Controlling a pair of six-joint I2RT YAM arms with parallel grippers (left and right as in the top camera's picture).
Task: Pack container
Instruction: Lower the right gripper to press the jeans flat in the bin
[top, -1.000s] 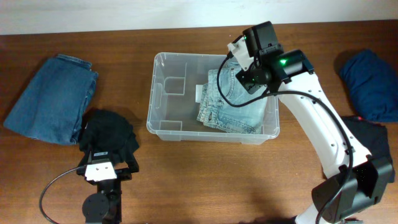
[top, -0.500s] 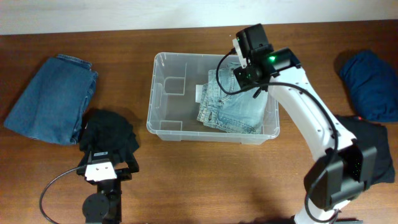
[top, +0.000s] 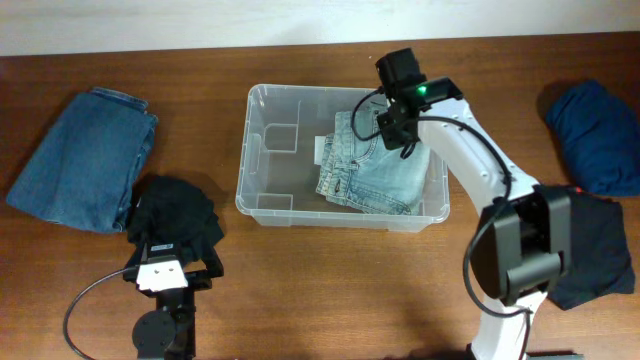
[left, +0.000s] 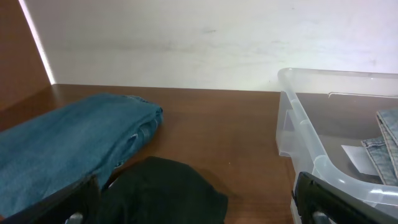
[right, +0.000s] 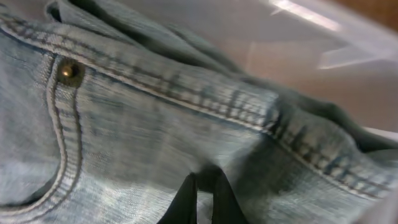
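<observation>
Right gripper (right: 203, 198), jaws pressed together, tips on pale jeans (right: 124, 130) inside container (top: 258, 150), centre of table (top: 330, 280).
Tamping step, judged: press straight down on the plain denim, stay off the tub wall, flatten denim to leave room above.

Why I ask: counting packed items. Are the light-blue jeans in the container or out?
In: the folded light-blue jeans lie inside the container, on its floor.

Left tool (left: 199, 202) spread wide; right tool (right: 204, 200) pinched closed.
</observation>
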